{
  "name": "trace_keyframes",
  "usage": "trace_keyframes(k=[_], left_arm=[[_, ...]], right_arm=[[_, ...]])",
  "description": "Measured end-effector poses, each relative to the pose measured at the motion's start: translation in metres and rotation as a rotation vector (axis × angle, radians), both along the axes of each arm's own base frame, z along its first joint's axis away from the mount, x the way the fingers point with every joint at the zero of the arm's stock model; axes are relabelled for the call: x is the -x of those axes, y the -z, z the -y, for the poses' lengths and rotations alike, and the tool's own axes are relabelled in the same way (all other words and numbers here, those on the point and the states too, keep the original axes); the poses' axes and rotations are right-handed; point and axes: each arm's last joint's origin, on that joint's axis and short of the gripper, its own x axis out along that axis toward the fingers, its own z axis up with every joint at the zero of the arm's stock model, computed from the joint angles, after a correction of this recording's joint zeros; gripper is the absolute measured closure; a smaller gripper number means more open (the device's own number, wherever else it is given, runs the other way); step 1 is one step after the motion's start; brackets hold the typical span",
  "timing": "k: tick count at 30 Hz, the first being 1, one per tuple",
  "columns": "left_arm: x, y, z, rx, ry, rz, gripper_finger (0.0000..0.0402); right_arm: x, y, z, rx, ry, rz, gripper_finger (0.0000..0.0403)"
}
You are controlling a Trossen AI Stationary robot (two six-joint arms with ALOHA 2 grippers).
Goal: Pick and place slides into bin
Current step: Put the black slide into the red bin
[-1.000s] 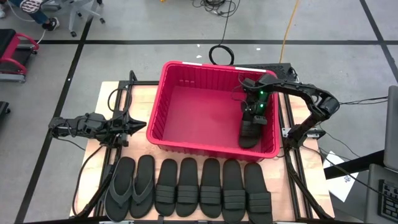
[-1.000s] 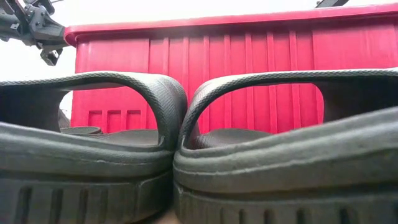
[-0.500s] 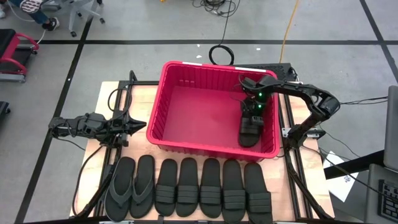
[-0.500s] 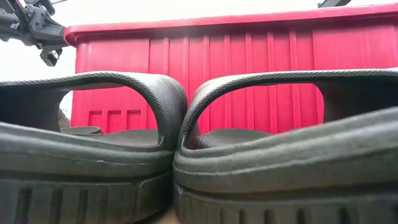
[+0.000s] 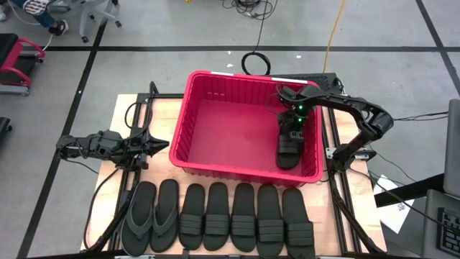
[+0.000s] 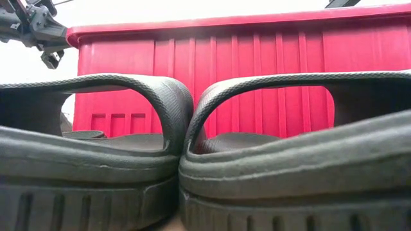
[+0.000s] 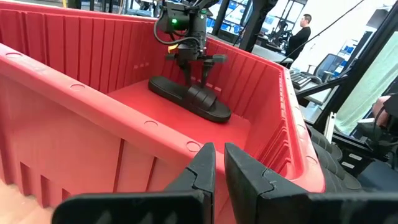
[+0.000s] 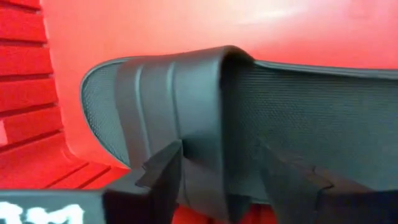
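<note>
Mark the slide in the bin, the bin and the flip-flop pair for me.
slide (image 5: 287, 152): high view, its ribbed band.
bin (image 5: 188, 99): high view, left wall's rim.
flip-flop pair (image 5: 152, 216): high view, inner edge of the left one's sole.

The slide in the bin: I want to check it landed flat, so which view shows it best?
The left wrist view: the slide lies whole on the bin floor under the open right claw. The high view shows it small from above, the right wrist view only part of it close up, the low view nothing.
</note>
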Motion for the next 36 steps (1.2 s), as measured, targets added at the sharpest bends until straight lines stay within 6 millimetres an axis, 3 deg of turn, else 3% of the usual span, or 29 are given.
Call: trace_keyframes(k=[7,13,16,22,26,36], left_arm=[[0.0,0.0,0.0,-0.001,0.0,0.0,0.0371],[0.0,0.0,0.0,-0.007,0.001,-0.001,0.0371],[0.0,0.0,0.0,-0.007,0.0,-0.001,0.0371],[0.0,0.0,0.0,0.011,-0.003,0.002,0.0371],[0.0,0.0,0.0,0.019,-0.003,0.004,0.0371],[0.0,0.0,0.0,0.029,-0.005,0.005,0.0371]], right_arm=[[0.005,-0.016,-0.002,0.116,0.047,0.009,0.02],[0.01,-0.041,-0.009,0.209,0.077,0.128,0.0218],[0.008,-0.052,-0.014,0.272,0.073,0.195,0.026],[0.006,-0.063,-0.012,0.491,0.188,0.178,0.039],[0.006,-0.067,-0.004,0.596,0.263,0.172,0.0394],[0.029,-0.063,0.024,0.677,0.378,0.043,0.0402]])
